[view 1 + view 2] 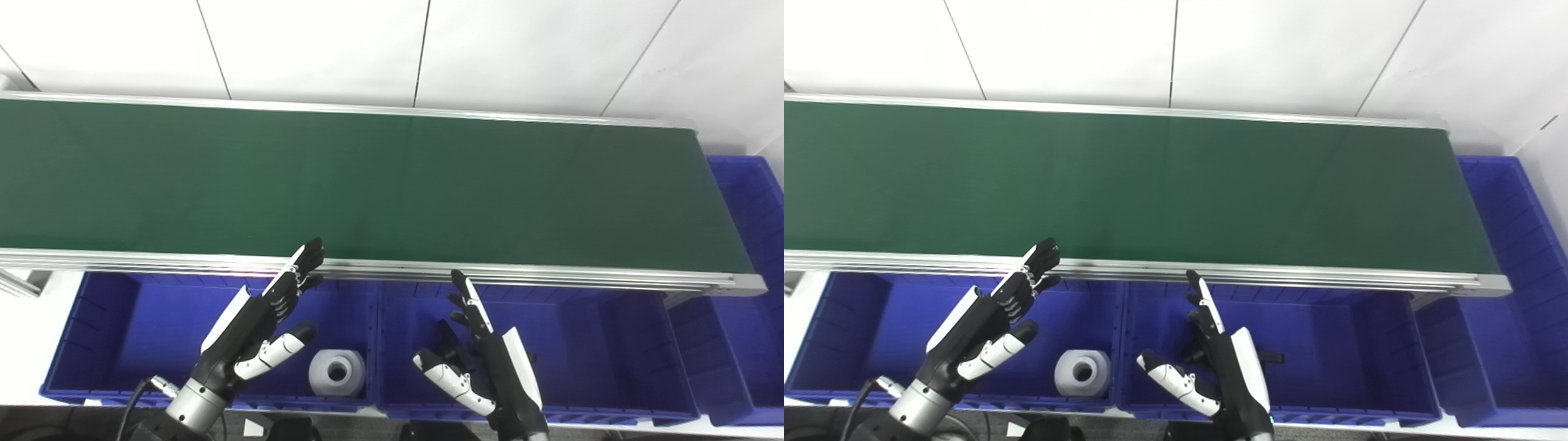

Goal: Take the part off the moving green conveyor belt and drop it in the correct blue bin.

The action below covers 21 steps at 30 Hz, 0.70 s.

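While poised above blue bins (208,306), left hand (260,318) & right hand (484,361) both splayed, empty, fingertips twd belt (367,177).

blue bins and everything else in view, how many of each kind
blue bins: 3 (left, middle, right end)
white parts: 1, in the left bin
dark parts: 1, in the middle bin, mostly hidden behind the right hand
green conveyor belts: 1, bare
hands: 2, both open (left, right)
total: 8

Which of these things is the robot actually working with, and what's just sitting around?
Job: green conveyor belt, bare of parts; left blue bin holding a white part; middle blue bin; both open hands, left, right.

Around: end blue bin, white wall.
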Each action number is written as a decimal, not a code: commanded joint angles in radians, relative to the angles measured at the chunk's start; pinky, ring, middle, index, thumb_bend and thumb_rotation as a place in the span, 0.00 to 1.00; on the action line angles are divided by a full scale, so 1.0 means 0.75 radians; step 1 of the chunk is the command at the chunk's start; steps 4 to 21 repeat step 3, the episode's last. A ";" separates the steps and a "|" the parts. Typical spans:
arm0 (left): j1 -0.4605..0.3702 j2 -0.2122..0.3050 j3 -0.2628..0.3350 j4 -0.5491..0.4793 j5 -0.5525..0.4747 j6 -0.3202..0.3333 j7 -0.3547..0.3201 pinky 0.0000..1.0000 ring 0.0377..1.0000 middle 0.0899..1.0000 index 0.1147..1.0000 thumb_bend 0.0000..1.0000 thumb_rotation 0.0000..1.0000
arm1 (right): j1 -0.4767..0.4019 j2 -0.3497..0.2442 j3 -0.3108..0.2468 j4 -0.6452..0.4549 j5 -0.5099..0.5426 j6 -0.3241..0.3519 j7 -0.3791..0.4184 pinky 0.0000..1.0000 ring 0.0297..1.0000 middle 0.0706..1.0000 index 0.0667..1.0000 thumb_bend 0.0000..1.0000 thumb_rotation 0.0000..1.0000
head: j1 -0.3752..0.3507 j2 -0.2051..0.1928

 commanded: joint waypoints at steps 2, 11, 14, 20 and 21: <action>0.002 0.007 -0.001 -0.020 0.018 -0.053 0.012 0.96 1.00 1.00 1.00 0.41 0.70 | -0.001 0.007 -0.013 -0.007 -0.003 -0.133 -0.044 0.87 0.94 0.98 0.99 0.74 0.71 | -0.001 -0.007; 0.003 0.004 0.000 -0.016 0.022 -0.057 0.013 0.96 1.00 1.00 1.00 0.41 0.70 | -0.002 0.008 -0.017 -0.002 -0.003 -0.140 -0.048 0.87 0.94 0.98 0.99 0.74 0.71 | -0.003 -0.011; 0.003 0.004 0.000 -0.016 0.022 -0.057 0.013 0.96 1.00 1.00 1.00 0.41 0.70 | -0.002 0.008 -0.017 -0.002 -0.003 -0.140 -0.048 0.87 0.94 0.98 0.99 0.74 0.71 | -0.003 -0.011; 0.003 0.004 0.000 -0.016 0.022 -0.057 0.013 0.96 1.00 1.00 1.00 0.41 0.70 | -0.002 0.008 -0.017 -0.002 -0.003 -0.140 -0.048 0.87 0.94 0.98 0.99 0.74 0.71 | -0.003 -0.011; 0.003 0.004 0.000 -0.016 0.022 -0.057 0.013 0.96 1.00 1.00 1.00 0.41 0.70 | -0.002 0.008 -0.017 -0.002 -0.003 -0.140 -0.048 0.87 0.94 0.98 0.99 0.74 0.71 | -0.003 -0.011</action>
